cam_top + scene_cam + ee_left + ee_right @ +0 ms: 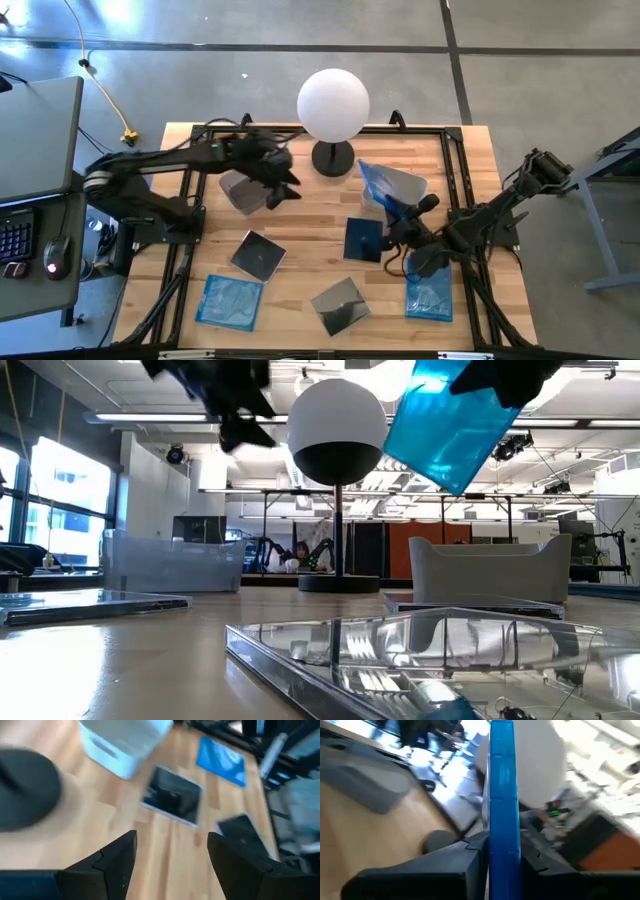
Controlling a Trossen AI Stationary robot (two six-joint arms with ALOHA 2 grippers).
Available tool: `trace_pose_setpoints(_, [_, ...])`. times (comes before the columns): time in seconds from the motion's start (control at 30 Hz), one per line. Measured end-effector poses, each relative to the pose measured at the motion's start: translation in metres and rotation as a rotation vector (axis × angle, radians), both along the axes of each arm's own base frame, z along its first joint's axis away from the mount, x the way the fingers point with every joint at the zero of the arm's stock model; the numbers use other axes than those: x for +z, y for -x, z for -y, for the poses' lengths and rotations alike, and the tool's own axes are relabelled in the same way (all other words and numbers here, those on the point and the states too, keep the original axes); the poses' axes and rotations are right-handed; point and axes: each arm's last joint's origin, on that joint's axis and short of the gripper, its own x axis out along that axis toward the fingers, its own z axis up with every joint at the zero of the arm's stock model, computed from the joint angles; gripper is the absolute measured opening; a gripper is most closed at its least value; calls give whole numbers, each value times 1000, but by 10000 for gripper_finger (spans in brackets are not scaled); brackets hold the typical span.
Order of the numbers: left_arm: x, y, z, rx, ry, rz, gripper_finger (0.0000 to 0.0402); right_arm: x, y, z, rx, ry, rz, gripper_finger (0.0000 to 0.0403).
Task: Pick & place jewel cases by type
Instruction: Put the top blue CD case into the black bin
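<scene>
Blue and translucent, the jewel case [501,795] that we are carrying is pinched edge-on between the fingers of the right gripper [388,215], raised off the wooden table [300,225] just beside the right grey bin [400,188], near the white globe lamp [333,105]. We are keeping the left gripper [170,855] spread and empty over the left grey bin [240,190], while two dark cases [259,254] [340,305], a third dark one [362,240], and two blue cases [230,300] [430,295] are lying nearer on the table. We are judging this the transport step; next we are needing to carry the case across to the left gripper and hand it over.
</scene>
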Motion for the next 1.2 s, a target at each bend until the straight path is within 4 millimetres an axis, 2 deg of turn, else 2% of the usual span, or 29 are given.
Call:
trace_pose_setpoints(0.2, [30,38,20,120,-134,65,241,-15,-16,19,220,-327,-64,35])
trace_pose_setpoints(0.3, [42,52,23,142,-158,128,241,-18,-31,36,266,-375,-105,33])
trace_pose_setpoints(0.43, [51,65,25,152,-162,171,241,-12,-51,55,389,-300,-137,52])
trace_pose_setpoints(0.63, [59,84,29,178,-126,209,241,5,-74,86,624,-156,-48,56])
trace_pose_setpoints(0.73, [64,92,30,179,-130,247,241,2,-85,111,708,-156,0,43])
trace_pose_setpoints(0.87, [69,101,32,181,-134,279,241,-15,-103,137,820,-150,67,37])
trace_pose_setpoints(1.0, [71,107,33,181,-136,299,241,-23,-137,147,860,-53,26,52])
trace_pose_setpoints(1.2, [71,109,33,182,-133,288,241,-21,-200,147,931,122,-130,57])
